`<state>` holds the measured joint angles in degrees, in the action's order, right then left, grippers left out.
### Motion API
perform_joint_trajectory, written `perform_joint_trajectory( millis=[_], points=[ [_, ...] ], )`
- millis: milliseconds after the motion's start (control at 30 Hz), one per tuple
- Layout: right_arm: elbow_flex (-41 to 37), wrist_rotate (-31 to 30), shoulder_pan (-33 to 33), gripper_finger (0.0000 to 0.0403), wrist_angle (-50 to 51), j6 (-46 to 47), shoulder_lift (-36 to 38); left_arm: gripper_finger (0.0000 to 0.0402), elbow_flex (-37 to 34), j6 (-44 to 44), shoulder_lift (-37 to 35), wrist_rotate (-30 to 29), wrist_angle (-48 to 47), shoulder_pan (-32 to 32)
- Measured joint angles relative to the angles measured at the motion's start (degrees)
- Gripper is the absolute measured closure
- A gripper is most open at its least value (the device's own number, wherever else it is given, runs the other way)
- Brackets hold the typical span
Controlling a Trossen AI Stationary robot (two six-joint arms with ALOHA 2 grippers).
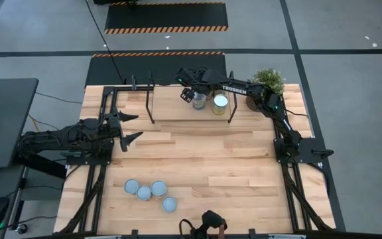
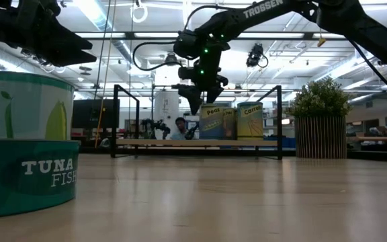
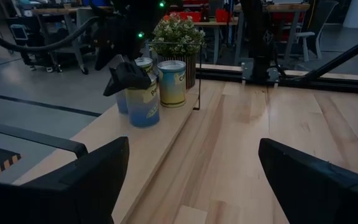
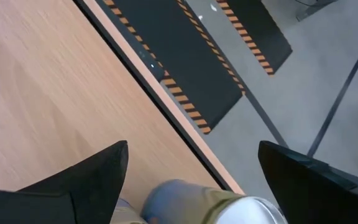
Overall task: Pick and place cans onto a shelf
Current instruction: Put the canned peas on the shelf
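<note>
High view straight down; low view level across table [image 2: 247, 202]; both share shelf [image 1: 178, 113].

Your left end effector [image 3: 194, 180] fills the lower edge of this view with its two dark fingers [image 3: 86, 186] spread wide and nothing between them; past them runs the light wooden tabletop [image 3: 260, 143]; farther on, the shelf [image 3: 145, 146] lies as a pale board with a thin black post at its edge; on it stand cans [image 3: 143, 99] close together, the nearest with a blue and cream label, another [image 3: 171, 83] just behind it; the right end effector [image 3: 129, 76] hangs over the nearest can, dark fingers down at its top; a potted plant [image 3: 178, 34] sits just behind the cans; beyond are desks and chairs.
</note>
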<state>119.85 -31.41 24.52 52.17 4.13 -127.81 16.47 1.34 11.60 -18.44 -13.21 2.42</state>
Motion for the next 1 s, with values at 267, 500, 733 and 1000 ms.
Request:
perform_joint_trajectory(
  millis=[267,500,733,1000],
  points=[
    [0.00,-0.24,-0.83,0.0035,2.90,-0.09,0.00,0.0038,0.00,0.02,0.00,0.00,-0.06,-0.02],
    [0.00,-3.20,-2.05,0.0035,5.55,-1.08,0.00,0.0038,0.00,0.04,0.00,0.00,-0.57,0.00],
    [0.00,-5.12,-2.54,0.0035,7.95,-1.30,0.00,0.0038,0.00,1.04,0.00,0.01,-0.63,-0.01],
    [0.00,-5.26,-2.52,0.0035,9.64,-1.11,0.00,0.0038,0.00,1.03,0.00,0.01,-0.65,-0.01]
  ],
)
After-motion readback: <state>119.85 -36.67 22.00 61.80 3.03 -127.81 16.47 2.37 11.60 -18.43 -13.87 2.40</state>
